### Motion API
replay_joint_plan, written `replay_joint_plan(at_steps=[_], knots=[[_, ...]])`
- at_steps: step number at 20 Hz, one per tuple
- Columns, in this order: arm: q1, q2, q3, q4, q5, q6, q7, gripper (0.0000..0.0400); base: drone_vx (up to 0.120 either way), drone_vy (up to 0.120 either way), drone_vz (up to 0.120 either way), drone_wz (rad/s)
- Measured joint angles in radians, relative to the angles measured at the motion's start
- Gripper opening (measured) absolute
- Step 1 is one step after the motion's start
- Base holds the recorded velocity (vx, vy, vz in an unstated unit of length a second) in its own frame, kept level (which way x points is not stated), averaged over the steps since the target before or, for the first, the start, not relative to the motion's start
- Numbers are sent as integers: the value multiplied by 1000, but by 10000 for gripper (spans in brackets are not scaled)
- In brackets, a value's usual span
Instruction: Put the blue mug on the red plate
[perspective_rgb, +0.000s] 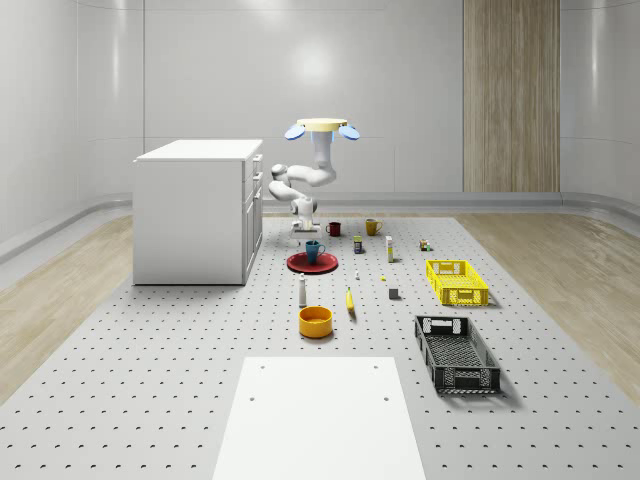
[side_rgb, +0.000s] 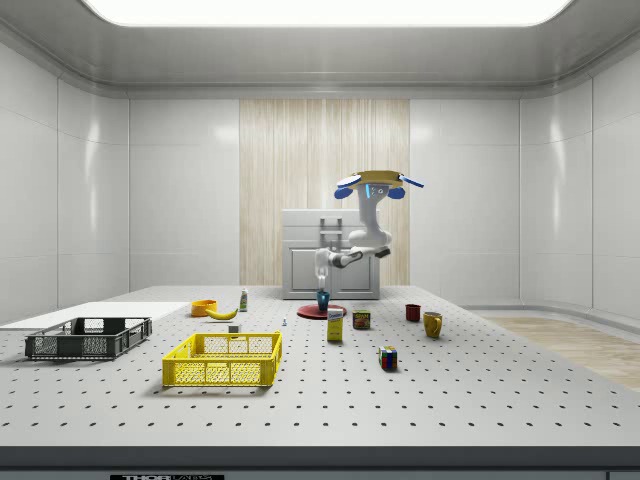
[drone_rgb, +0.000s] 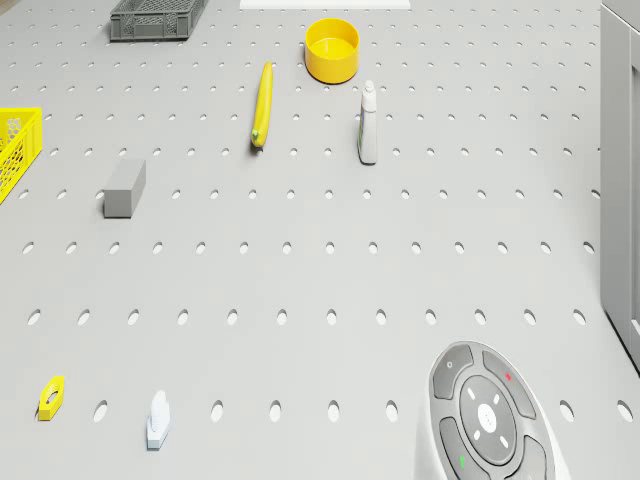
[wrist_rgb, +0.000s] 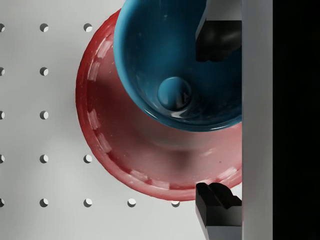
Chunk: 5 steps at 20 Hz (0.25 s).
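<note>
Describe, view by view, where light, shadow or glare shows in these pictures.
Whole-scene view: a soft glare patch on the back wall, a shadow beside the black crate. Side view: a bright ceiling panel. Wrist view: glints inside the blue mug over the red plate.

The room is lit brightly and evenly from a ceiling panel (side_rgb: 320, 10); soft shadows are cast under objects.

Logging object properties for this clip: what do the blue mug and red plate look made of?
Blue mug: likely glazed ceramic, going by the glossy inside with bright highlights. Red plate: also ceramic-looking or hard plastic, smooth with a soft sheen and pale reflections along its rim. Being renders, both are guesses.
</note>
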Motion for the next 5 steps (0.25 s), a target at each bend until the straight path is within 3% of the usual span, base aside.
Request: replay_joint_plan(at_steps=[5], knots=[[12,1,29,-15,26,-16,-3,390,0,0,0,0]])
